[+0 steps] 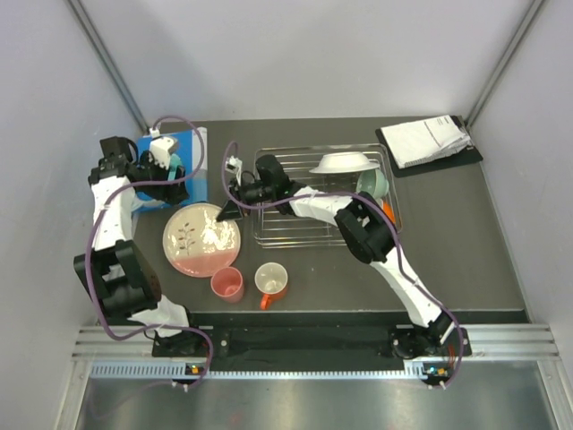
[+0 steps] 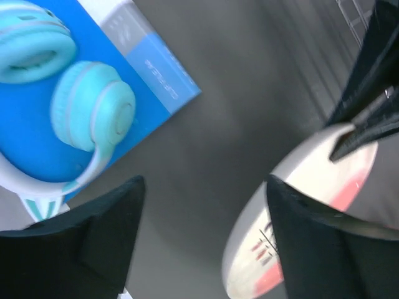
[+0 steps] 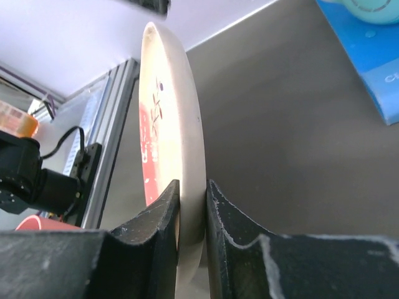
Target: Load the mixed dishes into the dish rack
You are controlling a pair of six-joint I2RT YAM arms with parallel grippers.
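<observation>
The cream-and-pink plate is held above the table left of the dish rack. My right gripper is shut on the plate's right rim; in the right wrist view both fingers pinch the rim. My left gripper is open and empty above the table beside the blue book; its view shows the plate under its right finger. The pink cup and orange mug stand upright near the plate. The white shallow bowl, mint-green bowl and an orange bowl's edge are in the rack.
A blue book with pictured headphones lies at the back left; it also shows in the left wrist view. White papers on a black board lie at the back right. Grey walls close both sides.
</observation>
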